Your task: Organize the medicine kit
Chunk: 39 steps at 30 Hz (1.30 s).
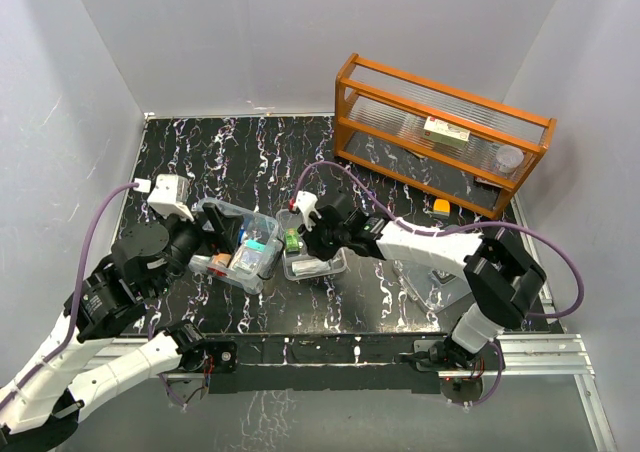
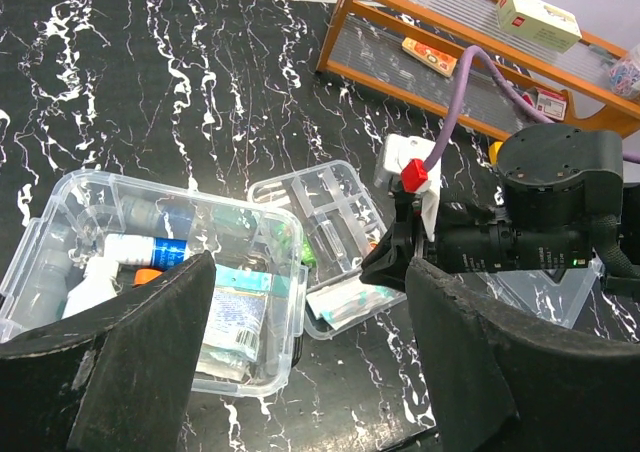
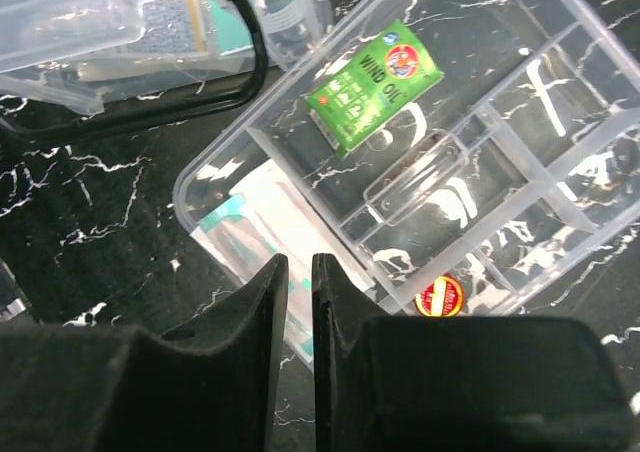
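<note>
The medicine kit's clear box (image 1: 235, 244) (image 2: 120, 272) stands left of centre, holding bottles and a teal-and-white packet. Its clear divided tray (image 1: 325, 265) (image 3: 480, 172) lies just right of it. In the tray are a green Wind Oil carton (image 3: 375, 87) and a white-and-teal packet (image 3: 250, 222), with a small red round mark (image 3: 439, 298) at its edge. My right gripper (image 3: 300, 267) (image 1: 312, 234) hovers over the tray's packet end, jaws a narrow slit apart with nothing between them. My left gripper (image 2: 310, 272) (image 1: 205, 247) stands wide open at the box's near side, holding nothing.
An orange wooden rack (image 1: 440, 132) with a small white carton and other items stands at the back right. A small yellow object (image 1: 440, 208) lies in front of it. A clear plastic piece (image 1: 435, 284) lies under the right arm. A dark handle (image 3: 250, 72) is attached to the box.
</note>
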Each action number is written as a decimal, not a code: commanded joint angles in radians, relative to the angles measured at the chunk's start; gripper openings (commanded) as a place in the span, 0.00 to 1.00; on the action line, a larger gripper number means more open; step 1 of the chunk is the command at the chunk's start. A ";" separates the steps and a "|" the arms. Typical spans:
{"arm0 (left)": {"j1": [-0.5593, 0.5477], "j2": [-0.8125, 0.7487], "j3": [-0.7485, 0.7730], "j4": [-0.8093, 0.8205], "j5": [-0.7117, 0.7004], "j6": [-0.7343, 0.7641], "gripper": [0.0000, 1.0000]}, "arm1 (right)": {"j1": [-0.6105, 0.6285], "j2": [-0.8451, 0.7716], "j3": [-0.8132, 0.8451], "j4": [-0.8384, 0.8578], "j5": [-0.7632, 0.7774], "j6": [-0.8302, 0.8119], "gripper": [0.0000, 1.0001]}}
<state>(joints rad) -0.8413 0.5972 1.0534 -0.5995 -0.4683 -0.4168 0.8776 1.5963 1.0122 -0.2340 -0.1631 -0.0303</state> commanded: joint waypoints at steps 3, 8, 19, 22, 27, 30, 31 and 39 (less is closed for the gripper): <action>-0.002 -0.007 -0.013 0.008 -0.011 -0.002 0.76 | 0.035 0.014 0.015 -0.038 -0.086 0.004 0.14; -0.002 -0.011 -0.022 0.011 -0.010 -0.004 0.76 | 0.047 0.062 0.013 -0.042 -0.086 0.022 0.14; -0.002 -0.014 -0.020 0.001 -0.016 -0.002 0.76 | 0.049 0.190 0.062 -0.024 0.015 0.146 0.14; -0.002 -0.017 -0.018 -0.004 -0.018 -0.001 0.76 | 0.049 0.155 0.069 -0.023 -0.012 0.164 0.14; -0.002 -0.017 -0.015 -0.002 -0.017 0.004 0.76 | 0.048 0.032 0.081 -0.037 -0.016 0.199 0.21; -0.003 -0.016 -0.013 0.001 -0.012 0.005 0.76 | 0.047 -0.036 0.073 -0.040 0.043 0.245 0.27; -0.002 -0.016 -0.013 0.003 -0.011 0.006 0.76 | 0.047 -0.055 0.068 -0.041 0.080 0.267 0.28; -0.002 0.010 -0.036 -0.009 -0.010 -0.003 0.77 | 0.026 -0.146 0.038 -0.181 0.441 0.498 0.29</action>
<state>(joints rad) -0.8417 0.5865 1.0317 -0.6067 -0.4709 -0.4194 0.9230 1.4975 1.0657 -0.3248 0.0486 0.3225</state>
